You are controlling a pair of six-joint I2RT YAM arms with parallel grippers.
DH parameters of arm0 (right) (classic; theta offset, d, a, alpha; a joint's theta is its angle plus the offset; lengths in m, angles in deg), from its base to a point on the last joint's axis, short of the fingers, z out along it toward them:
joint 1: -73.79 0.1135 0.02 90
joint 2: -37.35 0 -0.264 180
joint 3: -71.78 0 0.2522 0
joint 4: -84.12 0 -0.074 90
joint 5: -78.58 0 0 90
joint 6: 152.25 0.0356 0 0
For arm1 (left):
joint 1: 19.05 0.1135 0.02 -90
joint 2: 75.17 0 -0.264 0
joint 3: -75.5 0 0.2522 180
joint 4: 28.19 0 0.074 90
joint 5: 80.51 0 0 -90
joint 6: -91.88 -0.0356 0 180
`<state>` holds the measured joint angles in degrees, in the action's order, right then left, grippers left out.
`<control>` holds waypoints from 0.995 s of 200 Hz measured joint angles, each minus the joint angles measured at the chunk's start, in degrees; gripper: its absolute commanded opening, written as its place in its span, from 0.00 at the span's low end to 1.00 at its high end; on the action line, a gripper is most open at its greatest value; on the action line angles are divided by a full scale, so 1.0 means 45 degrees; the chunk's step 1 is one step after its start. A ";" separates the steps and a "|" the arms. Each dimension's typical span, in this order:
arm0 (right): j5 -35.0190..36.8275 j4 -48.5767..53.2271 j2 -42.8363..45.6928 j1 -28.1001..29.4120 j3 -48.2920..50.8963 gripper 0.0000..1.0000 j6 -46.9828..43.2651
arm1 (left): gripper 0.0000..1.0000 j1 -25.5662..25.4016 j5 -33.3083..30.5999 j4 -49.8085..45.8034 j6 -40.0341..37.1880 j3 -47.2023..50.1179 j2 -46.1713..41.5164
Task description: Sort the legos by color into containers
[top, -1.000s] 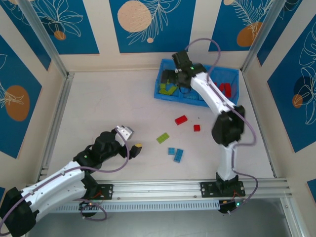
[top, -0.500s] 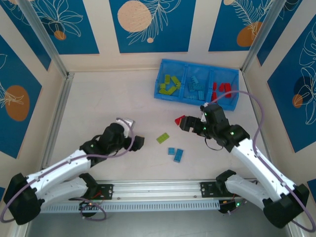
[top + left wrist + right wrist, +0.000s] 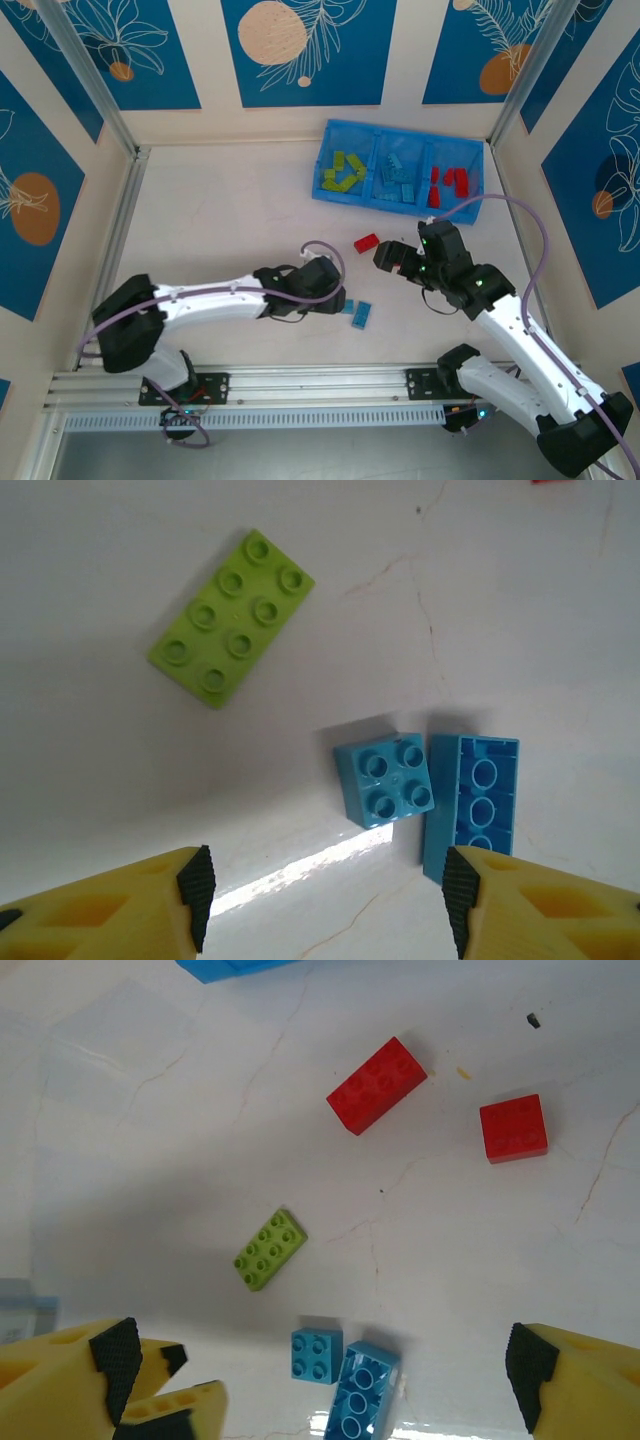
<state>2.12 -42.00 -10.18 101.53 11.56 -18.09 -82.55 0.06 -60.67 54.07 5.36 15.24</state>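
Across the table (image 3: pixel 215 215) you have a broad white top. The blue tray (image 3: pixel 395 208) sits by the far edge, right of centre. Its three compartments hold sorted legos: green ones (image 3: pixel 342 172) in the left, light blue ones (image 3: pixel 397 178) in the middle and red ones (image 3: pixel 447 185) in the right.

Your left arm (image 3: pixel 200 300) lies low, stretched from the near left corner toward the middle of the table, with its wrist looking down at a slant. Your right arm (image 3: pixel 510 320) rises from the near edge with the elbow bent and reaches toward the centre. Its purple cable (image 3: pixel 500 198) loops past the tray's near right corner.

Your left gripper (image 3: pixel 328 895) hangs over the loose light blue pair, jaws apart and holding nothing. Your right gripper (image 3: pixel 320 1358) hangs near the loose red bricks, jaws spread wide and holding nothing.

Five bricks lie loose in the middle of the table. A long light blue brick (image 3: pixel 473 800) lies with its hollow underside up. A square light blue brick (image 3: pixel 385 780) crowds it, so close that you cannot tell whether they touch. That square brick sits between the long one and a flat green brick (image 3: pixel 232 618), which lies apart from both. A long red brick (image 3: pixel 377 1085) and a square red brick (image 3: pixel 513 1128) lie nearer the tray, apart from each other.
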 measured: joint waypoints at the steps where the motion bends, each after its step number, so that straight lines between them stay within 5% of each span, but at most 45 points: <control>1: 0.0000 0.0000 0.0000 0.0000 0.0010 0.96 0.0000 | 0.64 0.0000 0.0005 0.0005 0.0015 -0.0019 0.0034; 87: -0.0005 0.0068 0.0000 -0.0044 0.0228 0.96 0.0102 | 0.62 -0.0015 0.0855 0.0690 0.0733 -0.1545 0.2963; 199: -0.0107 0.0073 0.0000 -0.0087 0.0282 0.96 0.0427 | 0.53 -0.0170 -0.0588 0.0214 0.0607 -0.0899 0.2671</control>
<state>1.64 -41.67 -10.18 101.14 12.83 -16.16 -83.32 -2.58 -59.71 56.80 1.31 27.27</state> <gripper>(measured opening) 0.960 0.544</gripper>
